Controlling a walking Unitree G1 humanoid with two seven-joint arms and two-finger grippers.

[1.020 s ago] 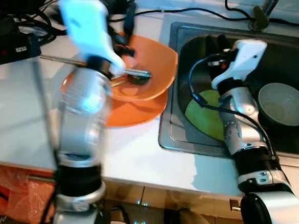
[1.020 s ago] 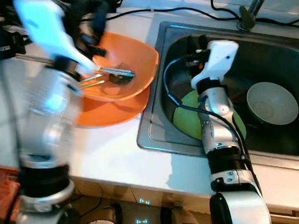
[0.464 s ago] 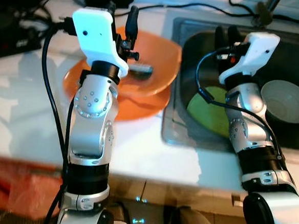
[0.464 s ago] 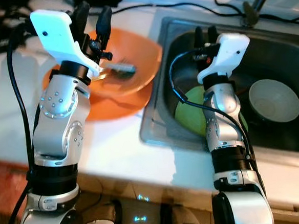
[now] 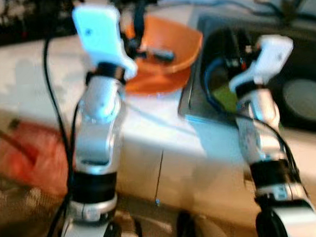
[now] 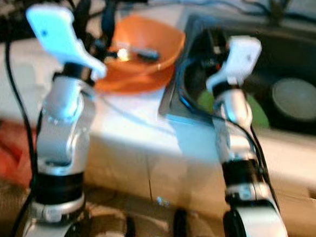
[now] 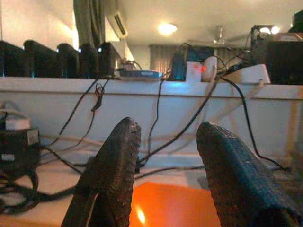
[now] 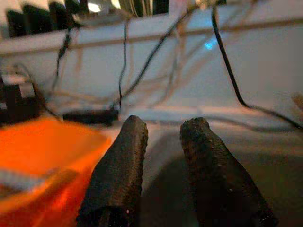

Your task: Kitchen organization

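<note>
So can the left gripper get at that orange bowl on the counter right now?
Probably yes. The left gripper hovers open just above the orange bowl, with nothing between them, though the head views are blurred.

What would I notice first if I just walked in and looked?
Probably the bright orange bowl on the white counter, sitting on an orange plate with cutlery inside. The left gripper hovers by it, jaws open and empty. Next to it is the dark sink, holding a green plate and a pale bowl.
</note>
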